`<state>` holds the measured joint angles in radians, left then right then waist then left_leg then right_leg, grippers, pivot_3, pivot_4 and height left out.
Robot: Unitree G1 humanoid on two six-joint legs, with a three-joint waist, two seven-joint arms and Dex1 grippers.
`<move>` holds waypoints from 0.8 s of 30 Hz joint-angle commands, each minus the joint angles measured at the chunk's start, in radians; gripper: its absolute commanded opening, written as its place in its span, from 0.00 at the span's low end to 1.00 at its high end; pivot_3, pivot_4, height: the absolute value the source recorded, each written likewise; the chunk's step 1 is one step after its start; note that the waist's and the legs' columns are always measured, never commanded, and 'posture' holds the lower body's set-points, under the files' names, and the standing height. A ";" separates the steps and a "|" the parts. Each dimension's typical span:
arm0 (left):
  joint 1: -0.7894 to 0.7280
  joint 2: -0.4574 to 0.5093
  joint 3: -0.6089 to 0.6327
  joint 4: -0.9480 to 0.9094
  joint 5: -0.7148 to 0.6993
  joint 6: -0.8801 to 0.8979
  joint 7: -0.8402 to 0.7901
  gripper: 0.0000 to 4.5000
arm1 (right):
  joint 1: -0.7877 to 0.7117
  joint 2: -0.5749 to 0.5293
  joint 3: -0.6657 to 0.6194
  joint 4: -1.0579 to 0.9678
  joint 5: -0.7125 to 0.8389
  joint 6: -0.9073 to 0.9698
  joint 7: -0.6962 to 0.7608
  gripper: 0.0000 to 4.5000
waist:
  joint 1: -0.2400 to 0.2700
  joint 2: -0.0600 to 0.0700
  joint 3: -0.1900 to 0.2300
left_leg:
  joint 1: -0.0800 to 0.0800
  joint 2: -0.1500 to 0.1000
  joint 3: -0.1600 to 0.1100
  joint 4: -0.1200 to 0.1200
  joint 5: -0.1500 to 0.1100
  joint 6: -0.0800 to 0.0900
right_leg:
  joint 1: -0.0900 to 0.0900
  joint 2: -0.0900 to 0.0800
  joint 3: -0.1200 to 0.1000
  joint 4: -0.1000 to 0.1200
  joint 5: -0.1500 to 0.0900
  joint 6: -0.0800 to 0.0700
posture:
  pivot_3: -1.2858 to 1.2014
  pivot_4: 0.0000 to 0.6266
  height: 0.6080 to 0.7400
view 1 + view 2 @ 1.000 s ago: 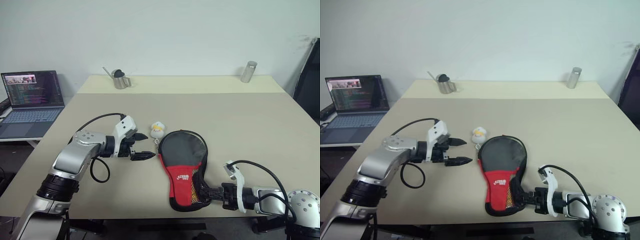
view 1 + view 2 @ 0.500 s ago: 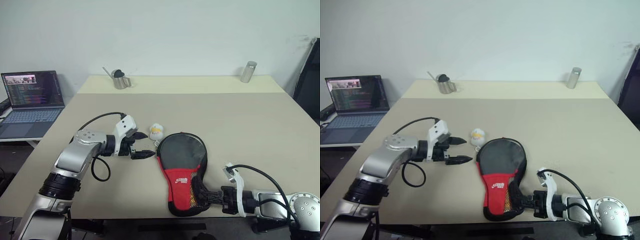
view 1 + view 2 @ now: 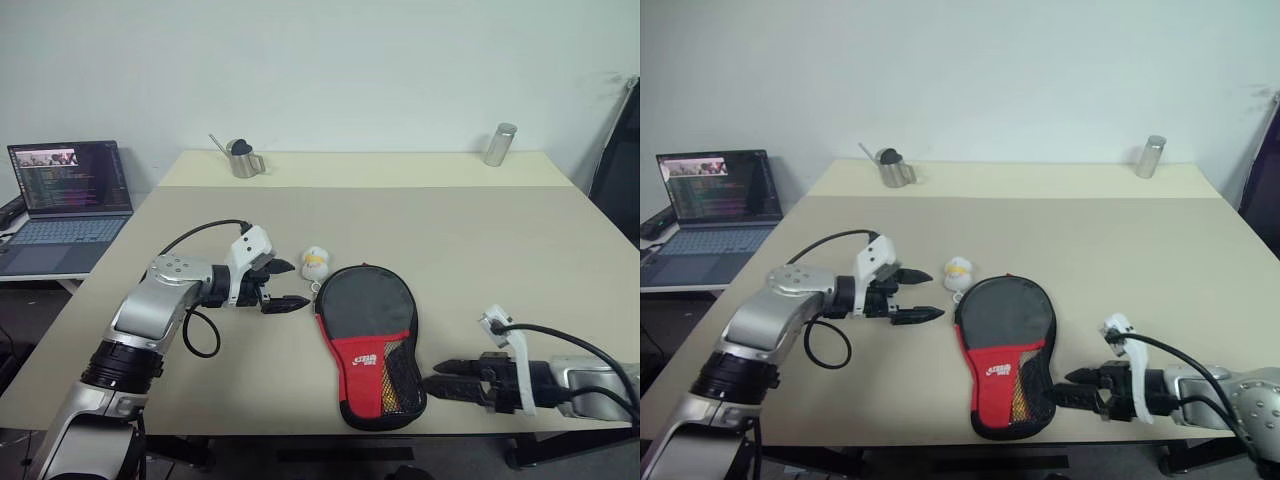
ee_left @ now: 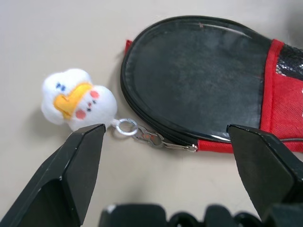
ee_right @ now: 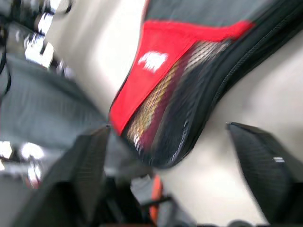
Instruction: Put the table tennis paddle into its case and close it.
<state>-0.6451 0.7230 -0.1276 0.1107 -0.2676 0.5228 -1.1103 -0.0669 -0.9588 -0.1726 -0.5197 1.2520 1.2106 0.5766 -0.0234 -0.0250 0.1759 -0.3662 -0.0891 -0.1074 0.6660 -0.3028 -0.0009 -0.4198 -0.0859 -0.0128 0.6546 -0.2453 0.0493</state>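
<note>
The black case (image 3: 372, 335) with its red panel and mesh pocket lies flat near the table's front edge, its round end pointing away from me. The table tennis paddle is hidden from view. The white-yellow plush charm (image 4: 78, 99) lies beside the round end, linked by a ring to the zip pull (image 4: 151, 138). My left gripper (image 3: 297, 284) hovers open just left of the charm and zip pull, touching neither. To the right of the case's narrow end, my right gripper (image 3: 435, 378) stands open and apart from it, fingers (image 5: 260, 161) spread.
An open laptop (image 3: 70, 190) sits on a side surface at the left. A metal cup (image 3: 240, 160) and a metal cylinder (image 3: 497, 144) stand at the table's far edge. A dark chair (image 3: 620, 170) is at the right. The case lies close to the front edge.
My right gripper has opened, let go of the case's narrow end and drawn back to the right. The left gripper has stayed where it was.
</note>
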 commanded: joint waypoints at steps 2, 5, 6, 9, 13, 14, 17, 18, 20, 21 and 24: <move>-0.066 -0.026 0.051 0.055 0.005 -0.032 0.056 1.00 | -0.074 -0.061 0.007 0.023 -0.183 -0.176 0.183 0.99 | -0.003 -0.002 0.001 | 0.001 0.000 0.000 0.001 0.000 0.000 | 0.000 0.000 0.000 0.002 0.000 0.000 | 0.52 0.24 1.00; -0.120 -0.075 0.064 0.125 0.028 -0.043 0.144 1.00 | -0.255 0.019 0.079 0.090 -0.340 -0.273 0.100 0.99 | -0.004 -0.003 0.002 | 0.001 0.000 0.001 0.006 0.000 0.000 | 0.001 0.000 0.000 0.005 0.001 0.001 | 0.52 0.24 1.00; -0.139 -0.090 0.067 0.149 0.037 -0.044 0.173 1.00 | -0.314 0.062 0.114 0.112 -0.395 -0.291 0.056 0.99 | -0.004 -0.003 0.002 | 0.001 0.000 0.000 0.007 0.000 0.000 | 0.001 0.000 0.001 0.005 0.001 0.001 | 0.52 0.24 1.00; -0.216 -0.154 0.060 0.242 0.077 -0.046 0.275 1.00 | -0.482 0.288 0.261 0.201 -0.598 -0.399 -0.102 0.99 | -0.005 -0.004 0.001 | 0.001 0.000 0.000 0.010 0.001 -0.003 | 0.001 0.000 0.001 0.008 0.002 0.001 | 0.52 0.24 1.00; -0.302 -0.226 0.032 0.374 0.138 -0.024 0.373 1.00 | -0.526 0.475 0.431 0.342 -0.841 -0.543 -0.180 0.99 | 0.000 -0.005 0.001 | -0.003 -0.001 -0.001 0.011 0.002 -0.004 | -0.003 -0.001 0.002 0.010 0.002 0.001 | 0.52 0.24 1.00; -0.319 -0.242 0.025 0.408 0.151 -0.010 0.392 1.00 | -0.520 0.509 0.449 0.379 -0.873 -0.565 -0.192 0.99 | 0.000 -0.005 0.001 | -0.005 -0.002 -0.002 0.012 0.002 -0.004 | -0.004 -0.001 0.001 0.009 0.002 0.001 | 0.52 0.24 1.00; -0.349 -0.283 0.020 0.486 0.173 0.000 0.430 1.00 | -0.491 0.582 0.465 0.446 -0.923 -0.594 -0.203 0.99 | 0.000 -0.006 0.000 | -0.016 -0.006 -0.002 0.014 0.002 -0.004 | -0.015 -0.003 0.001 0.009 0.002 0.001 | 0.52 0.24 1.00; -0.353 -0.298 0.019 0.504 0.178 0.000 0.436 1.00 | -0.478 0.596 0.472 0.457 -0.936 -0.591 -0.198 0.99 | 0.000 -0.006 0.000 | -0.019 -0.007 -0.002 0.015 0.002 -0.004 | -0.018 -0.004 0.001 0.009 0.002 0.001 | 0.52 0.24 1.00; -0.356 -0.320 0.015 0.527 0.186 0.004 0.438 1.00 | -0.460 0.615 0.486 0.470 -0.956 -0.570 -0.183 0.99 | -0.002 -0.006 0.000 | -0.021 -0.007 -0.002 0.015 0.002 -0.004 | -0.021 -0.004 0.000 0.009 0.002 0.001 | 0.52 0.24 1.00; -0.356 -0.328 0.012 0.533 0.190 0.007 0.437 1.00 | -0.454 0.622 0.489 0.472 -0.962 -0.556 -0.175 0.99 | -0.004 -0.006 0.000 | -0.022 -0.006 -0.002 0.015 0.002 -0.004 | -0.021 -0.004 0.000 0.009 0.002 0.001 | 0.52 0.24 1.00; -0.345 -0.355 0.002 0.528 0.198 0.025 0.436 1.00 | -0.435 0.637 0.497 0.473 -0.970 -0.499 -0.159 0.99 | -0.009 -0.005 0.000 | -0.020 -0.005 -0.002 0.014 0.002 -0.004 | -0.021 -0.003 0.001 0.011 0.002 0.001 | 0.52 0.24 1.00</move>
<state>-0.9650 0.3646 -0.1234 0.6576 -0.0772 0.5424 -0.6778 -0.5205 -0.3277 0.3151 -0.0377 0.2903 0.6736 0.4057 -0.0322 -0.0304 0.1757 -0.3854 -0.0939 -0.1085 0.6804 -0.3008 -0.0049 -0.4404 -0.0885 -0.0117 0.6662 -0.2428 0.0502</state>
